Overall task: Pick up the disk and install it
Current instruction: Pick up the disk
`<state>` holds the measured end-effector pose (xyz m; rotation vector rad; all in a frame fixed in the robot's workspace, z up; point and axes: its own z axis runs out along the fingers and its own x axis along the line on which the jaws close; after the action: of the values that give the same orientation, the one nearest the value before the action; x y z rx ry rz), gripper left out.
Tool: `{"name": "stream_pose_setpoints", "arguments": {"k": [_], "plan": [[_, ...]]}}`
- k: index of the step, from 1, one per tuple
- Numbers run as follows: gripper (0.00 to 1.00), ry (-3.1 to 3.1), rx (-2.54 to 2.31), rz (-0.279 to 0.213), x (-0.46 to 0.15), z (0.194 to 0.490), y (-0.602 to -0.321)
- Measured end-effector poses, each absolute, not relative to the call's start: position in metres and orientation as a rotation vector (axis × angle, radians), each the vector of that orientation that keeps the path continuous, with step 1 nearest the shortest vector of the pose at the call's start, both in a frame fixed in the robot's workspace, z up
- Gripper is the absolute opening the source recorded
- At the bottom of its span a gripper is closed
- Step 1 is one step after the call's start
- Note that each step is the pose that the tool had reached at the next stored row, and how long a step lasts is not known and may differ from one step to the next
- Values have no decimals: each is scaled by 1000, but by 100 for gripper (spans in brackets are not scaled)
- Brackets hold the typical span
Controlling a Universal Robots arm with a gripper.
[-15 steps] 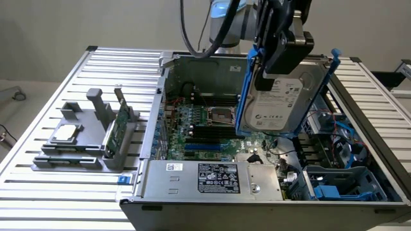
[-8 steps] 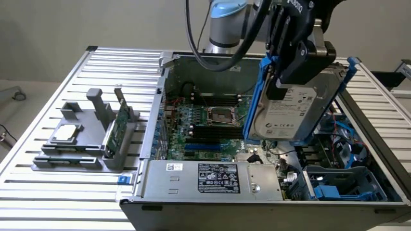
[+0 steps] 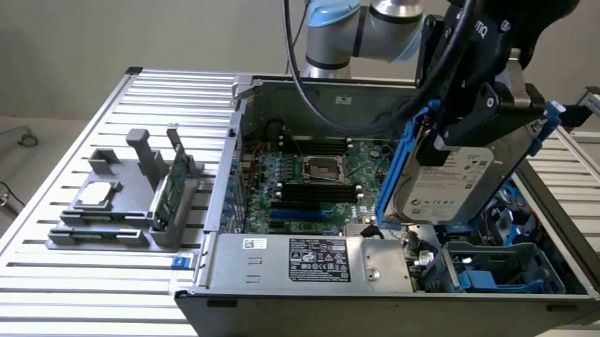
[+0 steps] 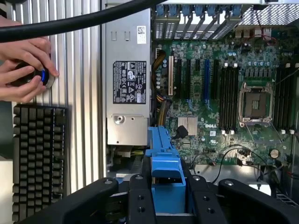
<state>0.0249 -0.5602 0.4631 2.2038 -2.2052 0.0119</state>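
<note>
**Disk held above the open chassis.** The gripper (image 3: 473,123) is closed on the disk (image 3: 450,186), clamping it at its upper end. The disk hangs clear in the air, tilted, with its white label facing the exterior camera. Its blue carrier (image 3: 401,168) frames the silver-grey body along both long edges. The disk sits over the part of the computer case (image 3: 375,309) towards the exterior view's right. It is above the drive bay (image 3: 487,277), where other blue plastic parts lie, and touches neither of them.

In the wrist view the gripper (image 4: 168,196) shows its black fingers (image 4: 138,200) set narrowly on either side of the blue carrier (image 4: 164,163), pressed against it.

Below the disk lie the motherboard (image 4: 219,93), with its open processor socket (image 4: 254,102), and the power supply (image 4: 128,84), labelled and mounted along one wall of the case.

On the slatted table (image 3: 94,295), towards the exterior view's left and close beside the case, a grey fixture (image 3: 103,235) carries a small square chip (image 3: 98,195) and an upright green circuit card (image 3: 167,193).

The wrist view also shows a person's hands (image 4: 23,70) resting on a round knob (image 4: 44,77) with a blue light, just beside a black keyboard (image 4: 37,158).
</note>
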Motion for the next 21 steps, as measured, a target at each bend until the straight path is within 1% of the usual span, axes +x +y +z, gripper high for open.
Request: {"name": "stream_pose_setpoints", "arguments": {"k": [6, 16, 21], "plan": [[32, -2205, 2204, 12, 49, 461, -572], [32, -2205, 2203, 12, 94, 452, -573], [32, -2204, 2202, 9, 99, 445, -576]]}}
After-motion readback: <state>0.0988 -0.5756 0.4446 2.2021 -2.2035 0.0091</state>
